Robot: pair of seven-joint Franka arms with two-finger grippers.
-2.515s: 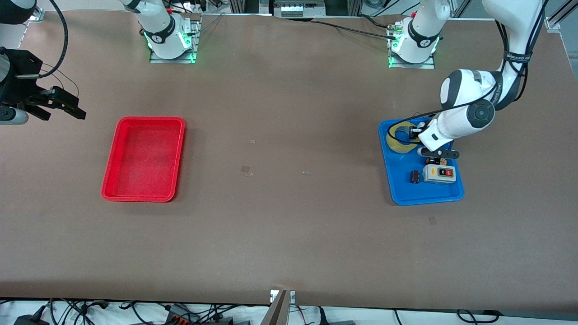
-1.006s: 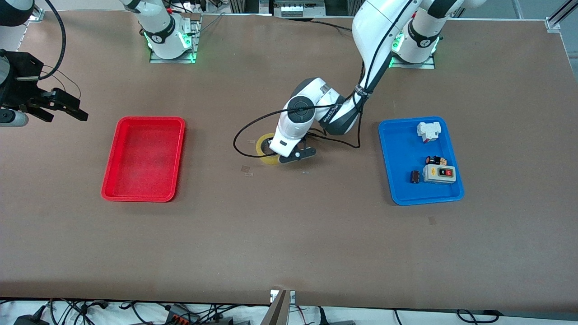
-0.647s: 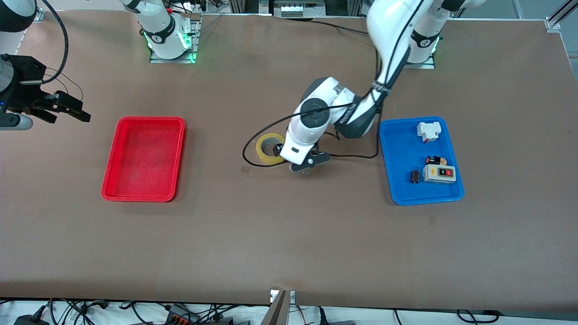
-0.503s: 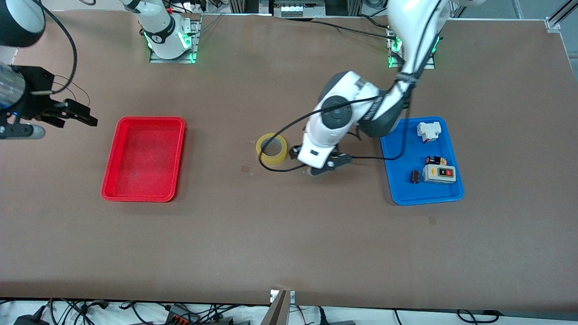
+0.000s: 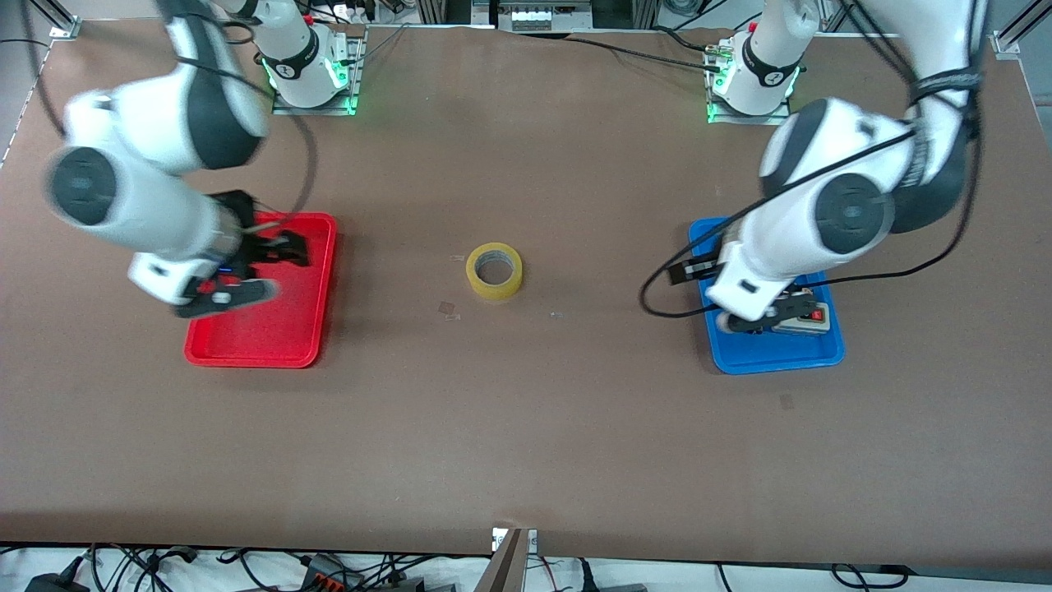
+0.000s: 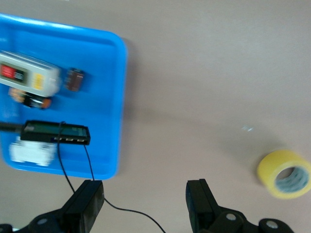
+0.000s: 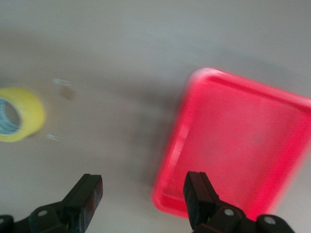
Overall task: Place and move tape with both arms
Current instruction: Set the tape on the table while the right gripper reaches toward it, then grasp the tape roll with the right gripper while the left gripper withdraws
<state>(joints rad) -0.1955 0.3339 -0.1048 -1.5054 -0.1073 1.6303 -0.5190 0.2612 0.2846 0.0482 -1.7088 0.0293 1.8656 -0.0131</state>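
The tape (image 5: 494,270), a yellowish ring with a grey core, lies flat on the bare table midway between the two trays. It also shows in the left wrist view (image 6: 284,174) and the right wrist view (image 7: 17,114). My left gripper (image 5: 689,271) is open and empty in the air over the blue tray's edge that faces the tape; its jaws (image 6: 143,206) stand wide apart. My right gripper (image 5: 288,249) is open and empty over the red tray's edge that faces the tape, its jaws (image 7: 143,196) wide apart. Both arms are blurred by motion.
The red tray (image 5: 271,337) toward the right arm's end is empty. The blue tray (image 5: 772,358) toward the left arm's end holds a grey switch box (image 6: 26,77), a white block (image 6: 31,151) and small dark parts (image 6: 75,80). A black cable hangs by the left gripper.
My left gripper carried the tape from the blue tray to the table's middle, let it go and drew back over the blue tray. My right arm swung in over the red tray.
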